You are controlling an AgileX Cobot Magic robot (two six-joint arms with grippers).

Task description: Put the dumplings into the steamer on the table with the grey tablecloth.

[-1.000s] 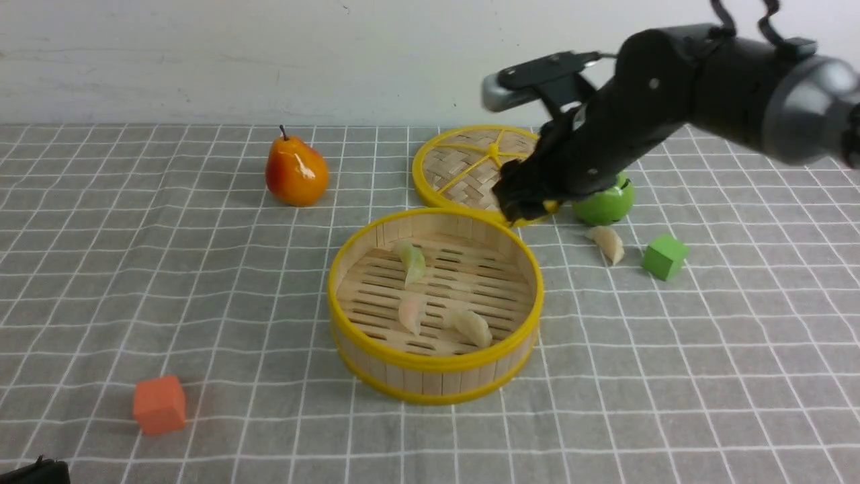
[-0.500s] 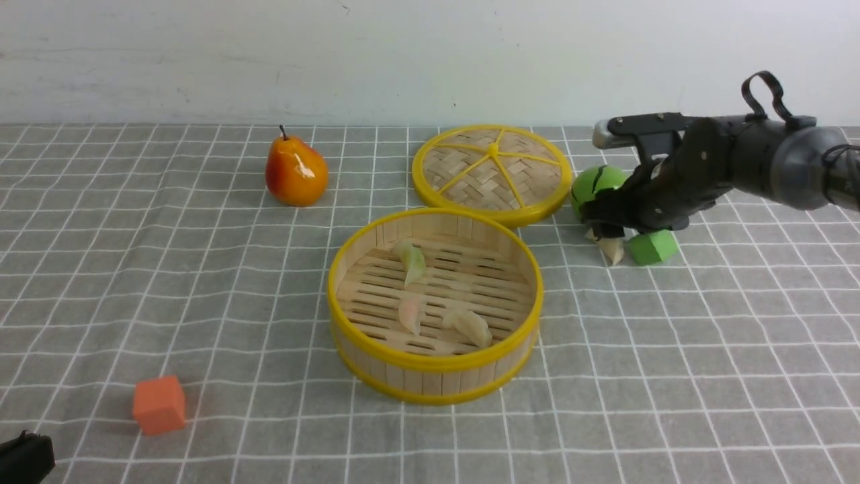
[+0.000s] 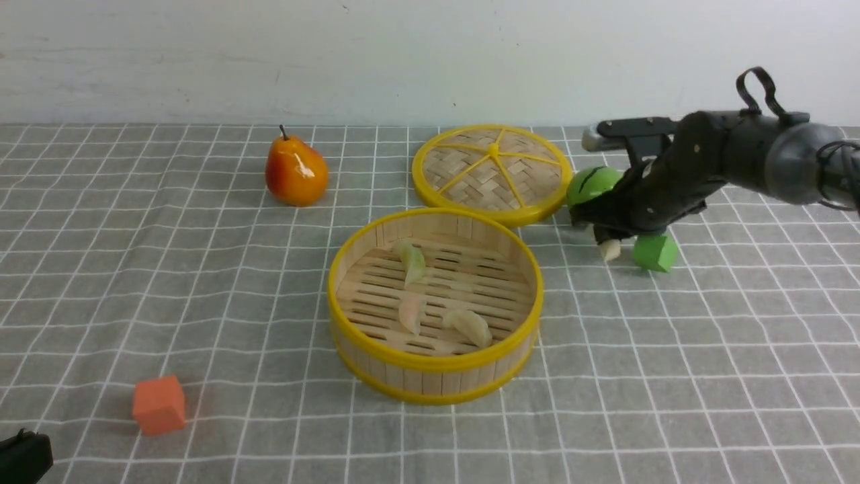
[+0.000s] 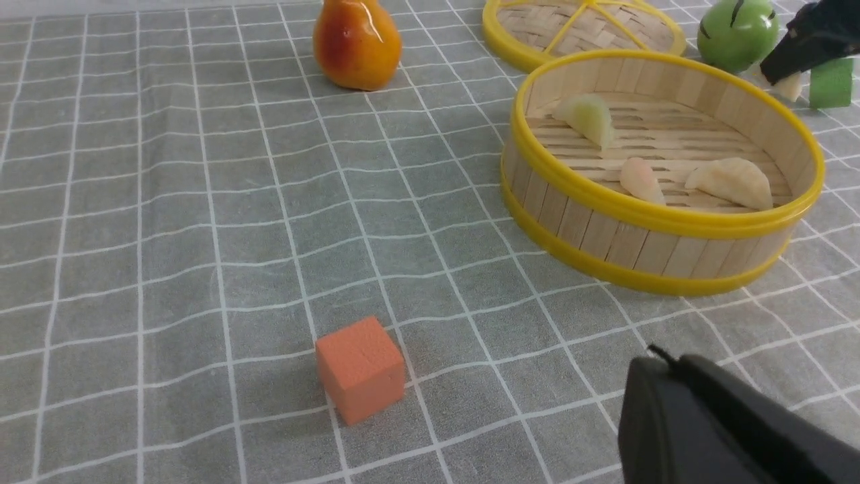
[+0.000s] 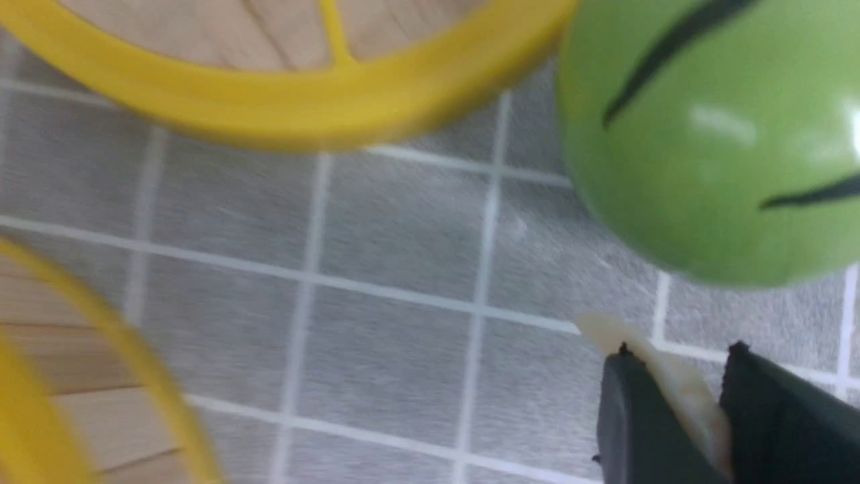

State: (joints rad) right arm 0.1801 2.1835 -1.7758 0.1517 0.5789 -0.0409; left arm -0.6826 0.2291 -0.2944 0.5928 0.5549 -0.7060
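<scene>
Gone from above the lid (image 3: 494,168) a second ago and down low, behind and to the right of the steamer (image 3: 430,363): right gripper (image 3: 608,236), pinched narrow around the fourth dumpling (image 3: 610,250), a cream one. Only its pale tip peeking out under the black arm; lay in full sight earlier. Seen close in the right wrist view, squeezed between both fingers (image 5: 638,423). Touching the grey tablecloth (image 3: 201,269) or just off it, hard to tell. Green apple (image 3: 591,185) half hidden behind the arm. Green cube (image 3: 653,252) just beside the gripper, on the side away from the steamer, shifted a little toward it. Inside the steamer, same as before: greenish dumpling (image 3: 411,261) at the back, pinkish dumpling (image 3: 410,313) and cream dumpling (image 3: 472,326) nearer the front. Pear (image 3: 295,173) behind and left of the steamer, orange cube (image 3: 158,404) in front and left. Left gripper (image 3: 23,460) cut off at the corner, far left of the steamer; shut.
</scene>
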